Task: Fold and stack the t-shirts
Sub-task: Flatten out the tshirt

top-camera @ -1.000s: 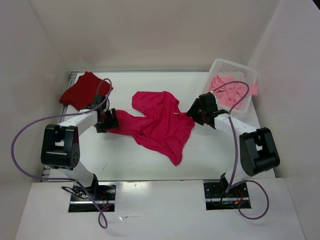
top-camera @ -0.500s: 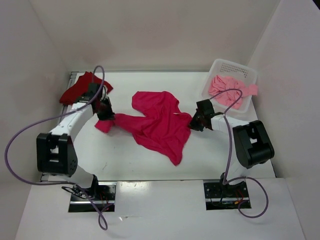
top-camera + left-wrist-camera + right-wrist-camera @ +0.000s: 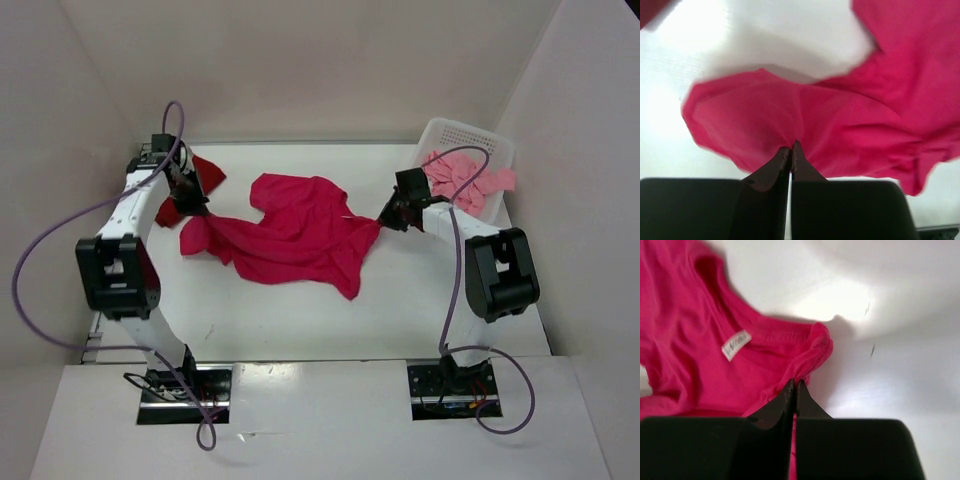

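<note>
My left gripper is pinched tight on a thin fold of the crimson-pink t-shirt at its 9 o'clock end. My right gripper is closed just as tight on the neckline edge at its 3 o'clock end, near the white label. The shirt lies crumpled across the middle of the table, bunched between my two holds. The dark red t-shirt sits at the table's 10 o'clock corner, just beside my left gripper, and the salmon t-shirt spills over the basket at 2 o'clock. My worry is how little cloth each pinch has: I judge that a hard pull apart could slip one end free and drop the shirt back in a heap. The holds also look mismatched, a sleeve or hem on one side and the collar on the other, so stretching may spread it skewed, not flat. Swinging left, I could snag the dark red shirt; on the right I work close to the basket and might nudge it
</note>
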